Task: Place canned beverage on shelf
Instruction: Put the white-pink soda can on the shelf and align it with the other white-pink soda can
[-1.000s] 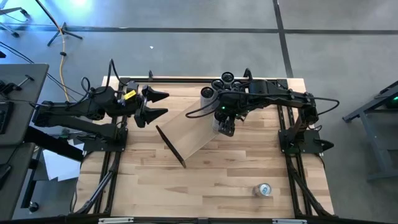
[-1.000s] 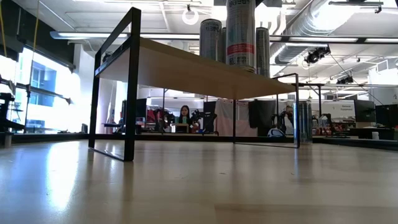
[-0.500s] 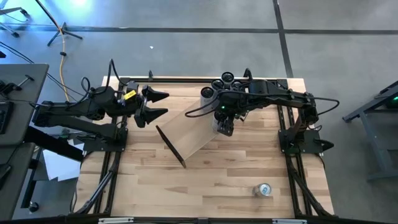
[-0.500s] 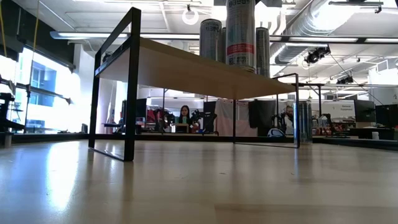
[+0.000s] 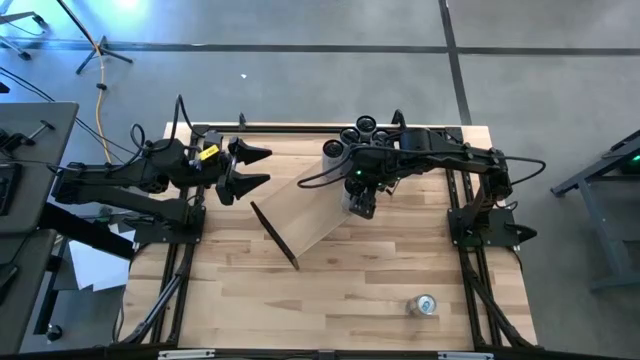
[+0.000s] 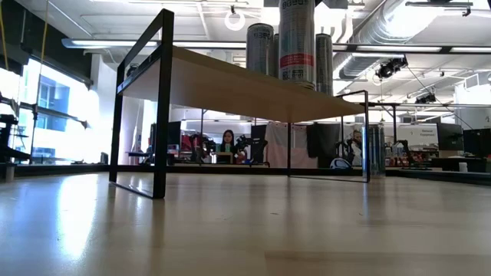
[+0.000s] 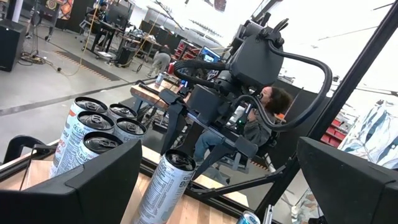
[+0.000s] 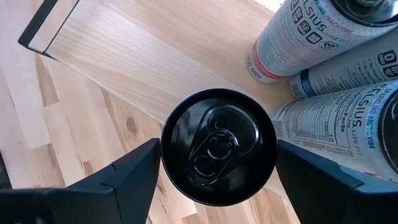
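Right wrist view, can: you see the black-topped can (image 8: 219,147) standing between the right gripper (image 8: 214,171) fingers, at the shelf (image 8: 149,68) board's edge. Whether the fingers press it or stand just clear, you cannot tell.
Can's place: in the high view it sits at 3 o'clock on the shelf (image 5: 310,210), under the right gripper (image 5: 362,203).
Doing it well: check it stands flat and fully on the board, then part the fingers evenly and lift straight up.
Neighbours: other cans (image 5: 352,138) cluster at 12 o'clock, close by; a sideways exit could knock them.
Left gripper (image 5: 245,168): spread wide, empty, waiting at 9 o'clock.
Spare can (image 5: 426,304): on the table (image 5: 240,300) at 5 o'clock, well apart.
Background: a person (image 6: 227,142) beyond the table.
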`<action>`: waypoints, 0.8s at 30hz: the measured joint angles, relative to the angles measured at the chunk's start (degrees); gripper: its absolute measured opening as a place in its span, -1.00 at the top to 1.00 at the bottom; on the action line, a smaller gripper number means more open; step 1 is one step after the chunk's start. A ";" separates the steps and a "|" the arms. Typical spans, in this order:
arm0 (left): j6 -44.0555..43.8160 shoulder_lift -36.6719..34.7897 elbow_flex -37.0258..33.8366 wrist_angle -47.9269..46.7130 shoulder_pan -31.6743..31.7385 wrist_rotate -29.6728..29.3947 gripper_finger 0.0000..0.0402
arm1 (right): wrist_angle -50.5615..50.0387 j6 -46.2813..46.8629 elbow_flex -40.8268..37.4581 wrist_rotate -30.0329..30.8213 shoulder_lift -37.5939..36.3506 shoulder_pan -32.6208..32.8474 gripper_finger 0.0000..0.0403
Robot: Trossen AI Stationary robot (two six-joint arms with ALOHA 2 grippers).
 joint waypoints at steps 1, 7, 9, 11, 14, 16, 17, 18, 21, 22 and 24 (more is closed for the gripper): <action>0.00 0.00 -0.01 0.04 0.06 -0.11 -0.99 | 0.02 -0.66 0.00 0.01 0.00 0.00 -0.47; 0.00 0.00 0.00 0.00 0.54 -0.68 -0.99 | 0.04 -3.84 0.00 0.69 0.02 0.00 -0.47; 0.00 0.00 -0.02 -0.02 0.52 -0.66 -0.99 | 0.02 -3.95 0.00 0.69 0.02 0.00 -0.47; 0.00 0.00 -0.02 0.00 0.52 -0.66 -0.99 | 0.04 -3.95 0.00 0.69 0.02 0.00 -0.47; 0.00 0.00 -0.02 -0.01 0.52 -0.66 -0.99 | 0.04 -3.95 0.00 0.71 0.02 0.00 -0.47; 0.00 0.00 0.00 0.00 0.52 -0.66 -0.99 | 0.04 -3.95 0.00 0.71 0.02 0.00 -0.47; 0.00 0.00 -0.02 0.00 0.52 -0.66 -0.99 | 0.04 -3.95 0.00 0.71 0.02 0.00 -0.47; 0.00 0.00 0.00 0.00 0.52 -0.66 -0.99 | 0.04 -3.95 0.00 0.71 0.02 0.00 -0.47; 0.00 0.00 -0.02 0.07 0.52 -0.66 -0.99 | 0.07 -3.95 0.00 0.71 0.02 0.00 -0.47; 0.00 0.00 -0.02 0.02 0.54 -0.66 -0.99 | 0.07 -3.88 0.00 0.71 0.02 0.00 -0.47; 0.00 0.00 -0.01 0.00 0.53 -0.66 -0.99 | 0.07 -3.03 -0.02 0.71 0.02 0.00 -0.47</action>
